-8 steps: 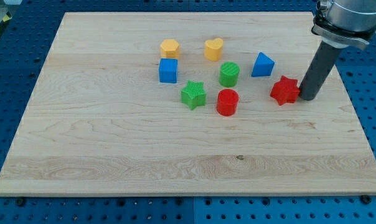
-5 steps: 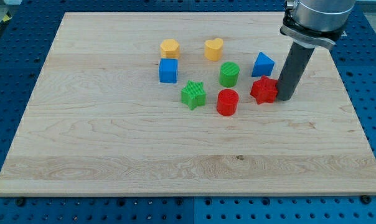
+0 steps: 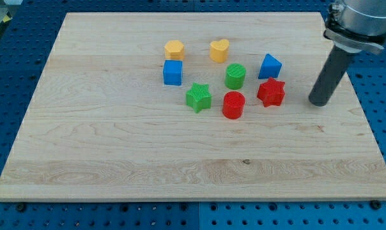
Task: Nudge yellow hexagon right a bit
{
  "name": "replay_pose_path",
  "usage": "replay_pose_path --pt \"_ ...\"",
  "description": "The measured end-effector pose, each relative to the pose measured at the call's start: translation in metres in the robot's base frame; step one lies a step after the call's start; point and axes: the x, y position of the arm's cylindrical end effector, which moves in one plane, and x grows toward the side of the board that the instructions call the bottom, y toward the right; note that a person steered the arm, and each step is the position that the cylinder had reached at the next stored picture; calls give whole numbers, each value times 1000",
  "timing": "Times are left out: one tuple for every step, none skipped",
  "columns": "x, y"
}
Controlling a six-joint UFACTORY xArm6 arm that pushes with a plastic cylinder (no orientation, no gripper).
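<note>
Single elevated camera view, angled down from the near edge, framing the whole counter [image 3: 116,160] at moderate range.

The arm ends in a straight, dark grey rod, round and smooth, down to my tip [image 3: 319,102]. Above the rod sits a silver-grey clamp ring with a small lug, under a wider cylindrical body of pale silver-grey metal.

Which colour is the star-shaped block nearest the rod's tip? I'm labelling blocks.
Red: the red star, clearest in the camera view, lies left of my tip.
</note>
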Motion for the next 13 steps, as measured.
replay_pose_path --pt "-23 28" --pt "-68 36" --pt "-105 -4" --pt "-127 -95" --pt "-184 -148" --pt "-211 -240" --pt "-212 -361" --pt "-180 -447" --pt "-125 -452" --pt "-114 -404" --pt "-114 -397" --pt "-114 -397" --pt "-121 -397"
